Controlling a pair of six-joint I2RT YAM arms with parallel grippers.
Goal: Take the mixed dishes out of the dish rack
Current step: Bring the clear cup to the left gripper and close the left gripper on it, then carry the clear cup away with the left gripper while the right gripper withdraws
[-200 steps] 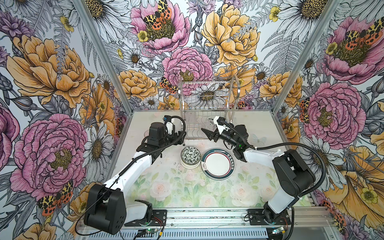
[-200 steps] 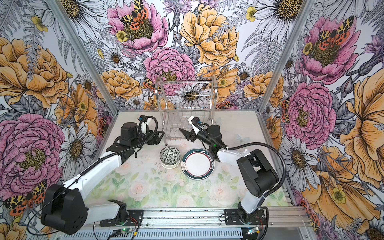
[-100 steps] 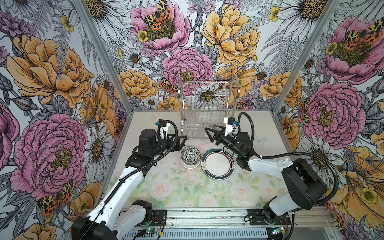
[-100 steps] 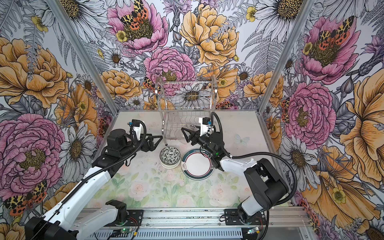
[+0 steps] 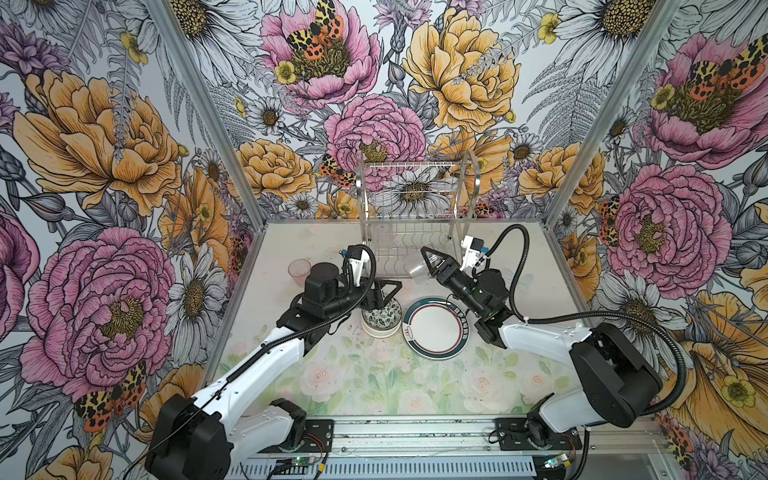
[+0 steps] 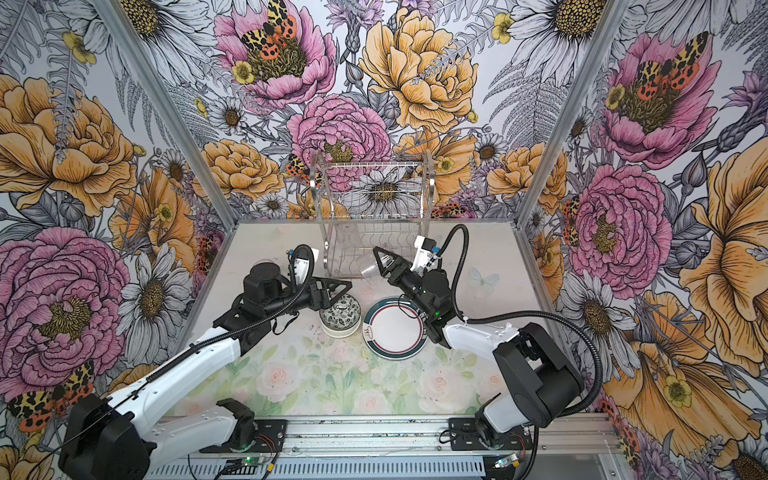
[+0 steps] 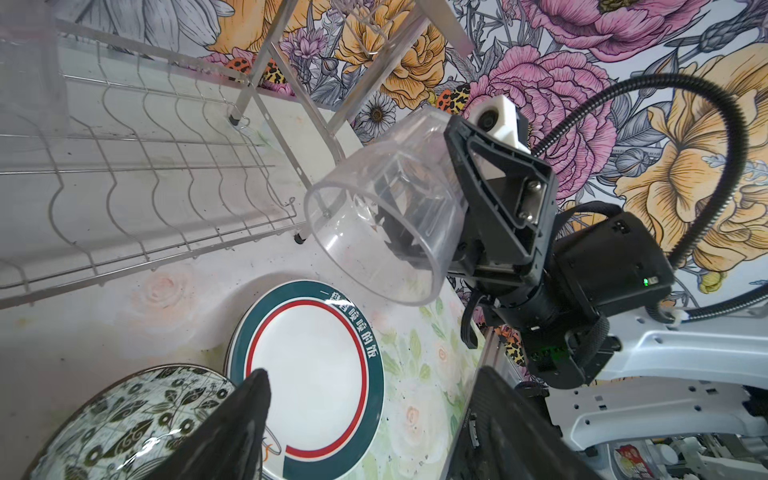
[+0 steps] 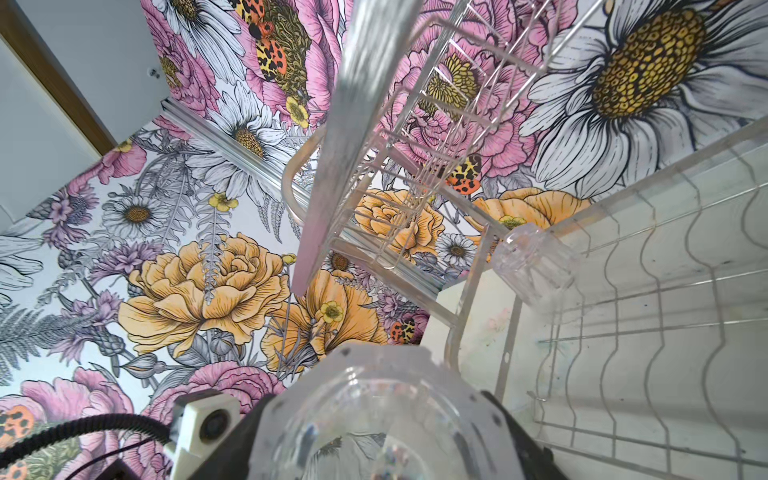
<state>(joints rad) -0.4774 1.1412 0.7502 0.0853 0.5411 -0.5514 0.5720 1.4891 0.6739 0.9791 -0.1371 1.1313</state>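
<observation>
The chrome dish rack (image 5: 415, 220) (image 6: 370, 216) stands at the back of the table. My right gripper (image 5: 430, 262) (image 8: 378, 449) is shut on a clear cup (image 5: 417, 270) (image 7: 374, 232) (image 8: 365, 399), held tilted just in front of the rack's lower shelf. Another clear cup (image 8: 532, 266) (image 5: 384, 237) rests in that shelf. My left gripper (image 5: 386, 291) (image 7: 370, 415) is open and empty, hovering over a cream bowl with a leaf pattern (image 5: 380, 318) (image 7: 124, 419). A teal-rimmed plate (image 5: 436, 328) (image 7: 311, 374) lies beside the bowl.
A pinkish cup (image 5: 299, 270) stands on the table left of the rack, behind my left wrist. Floral walls close in the table on three sides. A metal rail (image 5: 395, 432) runs along the front edge.
My left gripper has drawn back from the rack to above the bowl, and its jaws have narrowed a little. The right arm has shifted while its gripper stays in front of the rack.
</observation>
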